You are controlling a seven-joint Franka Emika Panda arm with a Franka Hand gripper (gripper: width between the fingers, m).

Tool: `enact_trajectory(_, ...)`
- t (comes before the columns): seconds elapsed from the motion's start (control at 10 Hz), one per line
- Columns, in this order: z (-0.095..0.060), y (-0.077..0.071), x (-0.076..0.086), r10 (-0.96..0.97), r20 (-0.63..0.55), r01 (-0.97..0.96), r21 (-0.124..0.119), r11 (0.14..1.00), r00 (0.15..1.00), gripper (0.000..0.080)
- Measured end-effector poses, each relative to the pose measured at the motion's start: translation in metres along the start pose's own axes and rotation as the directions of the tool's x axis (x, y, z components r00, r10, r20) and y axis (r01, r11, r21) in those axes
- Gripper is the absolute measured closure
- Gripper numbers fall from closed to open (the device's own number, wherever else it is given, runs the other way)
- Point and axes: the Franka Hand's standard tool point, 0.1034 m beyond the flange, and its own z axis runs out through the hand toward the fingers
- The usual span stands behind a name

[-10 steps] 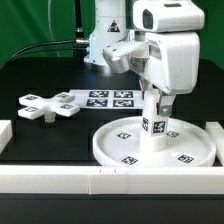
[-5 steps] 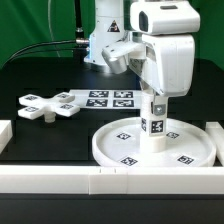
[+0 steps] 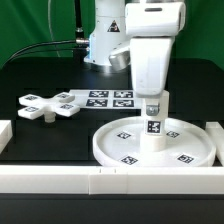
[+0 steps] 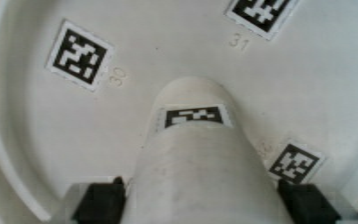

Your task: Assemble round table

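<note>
The large round rimmed disc (image 3: 105,150) lies at the front right of the table, tags facing up. The short thick post (image 3: 154,130) stands upright at its centre, a tag on its side. My gripper (image 3: 153,100) comes straight down onto the top of the post and is shut on it. In the wrist view the post (image 4: 202,140) fills the space between the two dark fingers (image 4: 101,202), with the disc (image 4: 51,130) below. The four-armed cross piece (image 3: 45,106) lies flat at the exterior view's left, apart from the disc.
The marker board (image 3: 110,98) lies behind the disc near the arm's base. A long white border block (image 3: 90,181) runs along the front edge, with shorter blocks at the left (image 3: 5,130) and right (image 3: 216,130). A green backdrop stands behind.
My hand has turned about its vertical axis over the post, so its narrow side now points at the camera. The post stays upright on the disc. The cross piece has not moved.
</note>
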Motion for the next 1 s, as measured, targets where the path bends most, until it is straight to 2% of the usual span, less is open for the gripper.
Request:
enact_trajectory(0.1,0.0002,-0.0020,0.0005,0.118,0.008,-0.118,0.011,0.993,0.993,0.0390)
enact_trajectory(0.3,0.0004,-0.0024,0.0023,0.329,-0.003,-0.329,0.000,0.944,0.944,0.0390)
enact_trajectory(0.4,0.0006,-0.0014,0.0029,0.352,-0.017,-0.352,-0.009,0.936,0.936,0.0390)
enact_trajectory(0.8,0.0006,-0.0005,0.0016,0.601,-0.021,-0.601,0.002,0.799,0.799,0.0390)
enact_trajectory(1.0,0.0004,0.0004,-0.0012,0.788,-0.025,-0.788,0.032,0.615,0.615,0.0390)
